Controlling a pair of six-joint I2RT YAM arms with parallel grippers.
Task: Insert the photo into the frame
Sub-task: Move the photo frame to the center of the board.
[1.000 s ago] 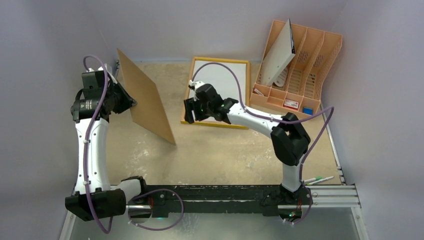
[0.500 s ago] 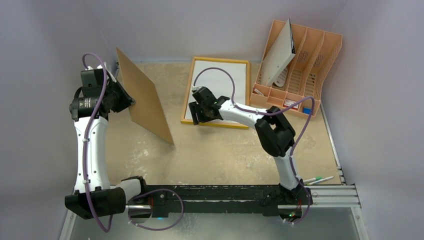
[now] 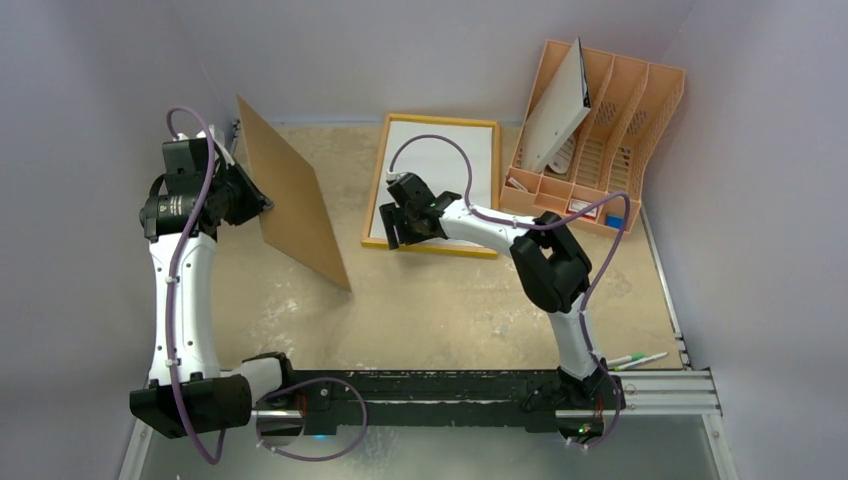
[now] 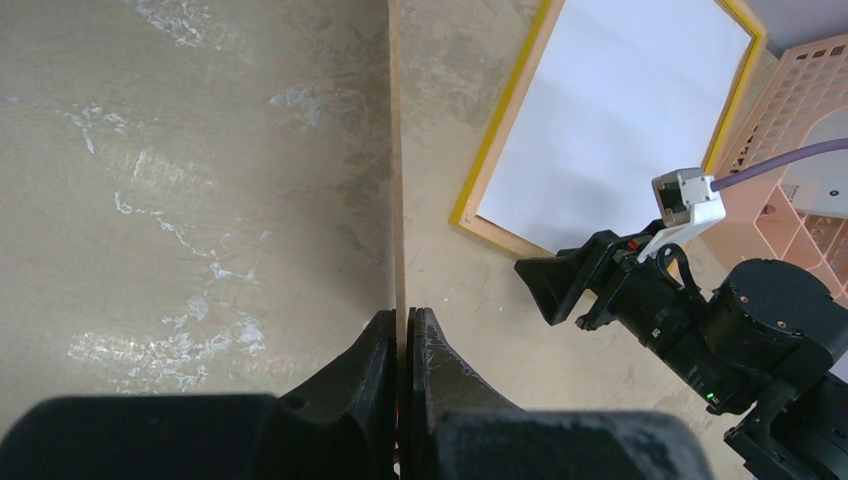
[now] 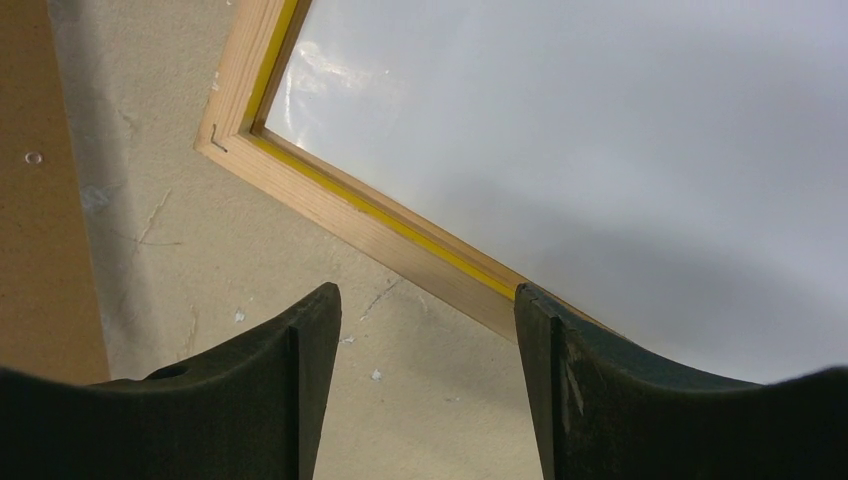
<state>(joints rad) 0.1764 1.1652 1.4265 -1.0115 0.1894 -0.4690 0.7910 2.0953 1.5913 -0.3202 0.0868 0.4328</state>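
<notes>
The frame (image 3: 378, 180) lies flat at the back middle of the table, wood-coloured back up with a yellow inner edge. Inside it lies the photo (image 3: 450, 160), plain white side up. My right gripper (image 3: 395, 225) hovers open over the frame's near left corner; in the right wrist view its jaws (image 5: 428, 310) straddle bare table just outside the wooden rim (image 5: 330, 210), next to the white photo (image 5: 600, 150). My left gripper (image 4: 402, 325) is shut on the edge of a brown backing board (image 3: 295, 205), held tilted on edge left of the frame (image 4: 500, 120).
A peach desk organiser (image 3: 620, 110) with a leaning white sheet (image 3: 555, 110) stands at the back right, close to the frame. Pens (image 3: 635, 360) lie by the right rail. Walls close in on the left, back and right.
The right arm's elbow has swung left and its gripper has shifted slightly over the frame's near left corner. The left arm keeps the board still.
</notes>
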